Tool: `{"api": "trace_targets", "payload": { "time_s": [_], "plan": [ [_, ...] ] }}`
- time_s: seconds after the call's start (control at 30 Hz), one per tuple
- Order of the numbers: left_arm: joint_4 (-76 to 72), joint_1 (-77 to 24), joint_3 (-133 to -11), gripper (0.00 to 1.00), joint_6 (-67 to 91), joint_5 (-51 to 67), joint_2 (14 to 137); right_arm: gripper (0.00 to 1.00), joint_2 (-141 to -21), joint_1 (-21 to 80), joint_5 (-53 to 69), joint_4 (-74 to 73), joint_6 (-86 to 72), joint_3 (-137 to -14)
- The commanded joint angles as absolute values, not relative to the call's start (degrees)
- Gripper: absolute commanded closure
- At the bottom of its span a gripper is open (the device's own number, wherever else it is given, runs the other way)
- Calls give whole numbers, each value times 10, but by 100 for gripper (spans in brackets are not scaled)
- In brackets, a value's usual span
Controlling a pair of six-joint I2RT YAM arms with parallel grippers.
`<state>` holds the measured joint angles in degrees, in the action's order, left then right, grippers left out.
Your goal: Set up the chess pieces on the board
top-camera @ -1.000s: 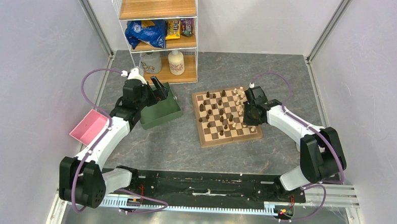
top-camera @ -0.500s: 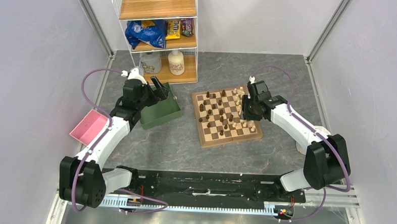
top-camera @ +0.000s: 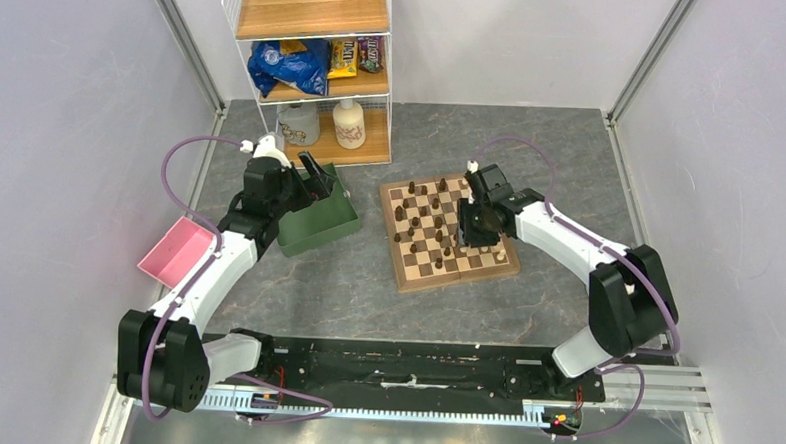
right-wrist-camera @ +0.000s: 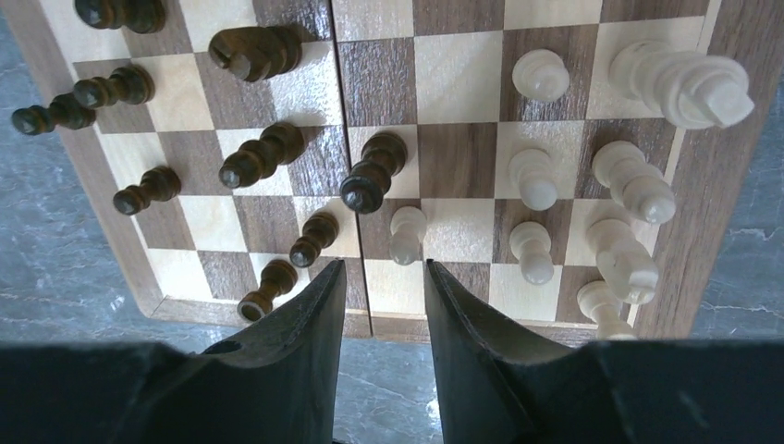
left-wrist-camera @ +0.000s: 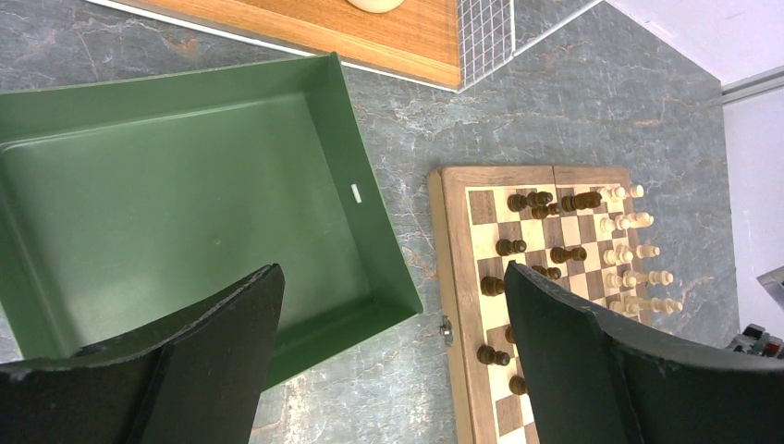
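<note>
The board lies right of centre, with dark brown chess pieces spread over its left half and pale cream chess pieces along its right side. My right gripper hovers over the middle of the board. In the right wrist view it is open a little and empty, with a cream pawn just beyond the fingertips and a dark piece next to it. My left gripper is wide open and empty over the green tray. The board also shows in the left wrist view.
A pink bin sits at the far left. A wire shelf unit with snack bags and bottles stands at the back, just behind the green tray. Grey walls close in on both sides.
My right gripper has moved left from the board's right edge to over its middle. The left arm has not moved.
</note>
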<state>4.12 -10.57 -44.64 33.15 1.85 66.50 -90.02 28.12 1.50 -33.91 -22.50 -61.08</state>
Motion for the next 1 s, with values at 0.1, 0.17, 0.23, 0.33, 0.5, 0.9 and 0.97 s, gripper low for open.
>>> {"api": "trace_targets", "payload": {
  "time_s": [0.1,0.17,0.23,0.33,0.5,0.9,0.97],
  "plan": [
    [21,-102,-447,4,338,18,656,58,-924,286,-14,-333,-226,-643],
    [20,-102,-447,4,338,17,657,59,-929,286,-19,-333,-224,-645],
    [20,-102,-446,4,338,17,657,62,-933,285,-26,-332,-222,-647],
    [20,-102,-447,4,339,17,656,66,-937,286,-27,-333,-218,-652],
    [20,-101,-448,4,339,17,657,72,-943,286,-24,-340,-214,-658],
    [12,-101,-450,4,343,25,660,66,-935,286,-18,-344,-218,-644],
    [12,-101,-451,4,343,25,660,68,-938,286,-17,-344,-218,-644]
  ]
}}
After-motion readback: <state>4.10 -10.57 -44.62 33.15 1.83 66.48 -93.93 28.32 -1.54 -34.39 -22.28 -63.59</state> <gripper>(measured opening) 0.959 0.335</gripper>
